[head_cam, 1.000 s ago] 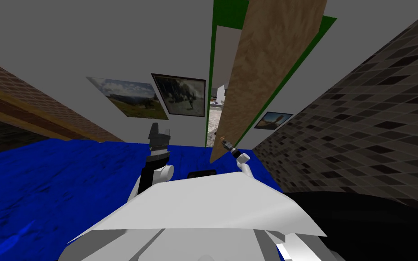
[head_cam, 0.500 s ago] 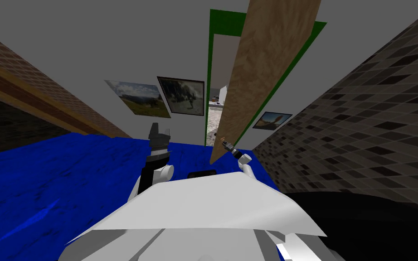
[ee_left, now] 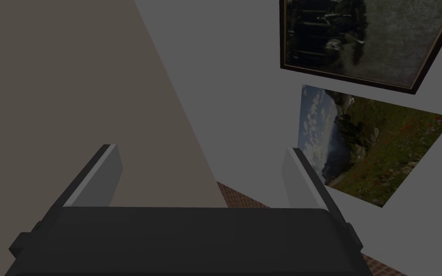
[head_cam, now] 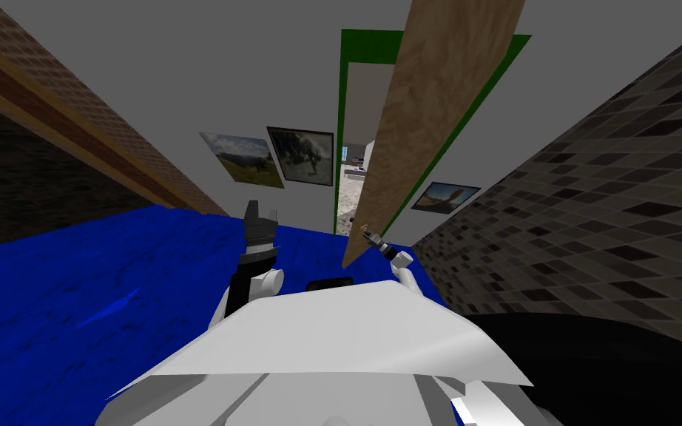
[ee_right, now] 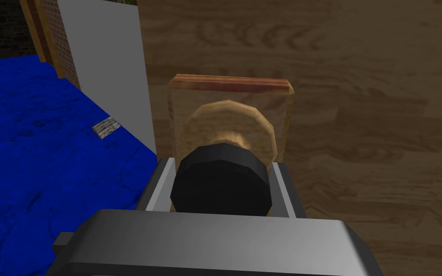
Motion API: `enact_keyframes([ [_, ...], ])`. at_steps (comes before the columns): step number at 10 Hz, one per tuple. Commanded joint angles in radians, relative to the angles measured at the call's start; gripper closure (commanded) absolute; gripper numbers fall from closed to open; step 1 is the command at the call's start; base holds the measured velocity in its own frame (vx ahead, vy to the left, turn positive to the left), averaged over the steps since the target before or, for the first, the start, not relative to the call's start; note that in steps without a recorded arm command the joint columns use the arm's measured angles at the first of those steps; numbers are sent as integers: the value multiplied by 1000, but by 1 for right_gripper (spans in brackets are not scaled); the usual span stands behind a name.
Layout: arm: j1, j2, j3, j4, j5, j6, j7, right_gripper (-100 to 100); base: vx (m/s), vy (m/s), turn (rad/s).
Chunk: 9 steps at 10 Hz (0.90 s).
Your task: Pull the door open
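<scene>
Head cam: high, tilted steeply down and forward, rolled. It faces across the blue floor [head_cam: 110, 296] to the grey wall [head_cam: 184, 74] with the green-framed doorway [head_cam: 344, 133] and wooden door [head_cam: 436, 111], at mid range.

Right wrist cam: looks along the right gripper [ee_right: 222, 163], very close to the door face, with the black knob [ee_right: 220, 182] dead ahead. It shares the door and a strip of blue floor with the head view.

Left wrist cam: looks along the left gripper [ee_left: 201, 158] up at the grey wall, further off. It shares the dark framed picture [ee_left: 364, 38] and landscape picture [ee_left: 359, 143] with the head view.

One door [head_cam: 436, 111], one knob [ee_right: 220, 184], three pictures [head_cam: 301, 155]
</scene>
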Motion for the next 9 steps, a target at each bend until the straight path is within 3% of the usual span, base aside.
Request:
enact_keyframes([
  [1, 4, -13, 0, 5, -8, 18, 1, 100, -163, -140, 115],
  [3, 4, -27, 3, 17, -16, 36, 3, 100, -137, -144, 110],
  [4, 3, -23, 4, 22, -12, 31, 4, 100, -58, -63, 30],
  [9, -14, -55, 13, 70, -25, 77, 17, 100, -154, -151, 122],
])
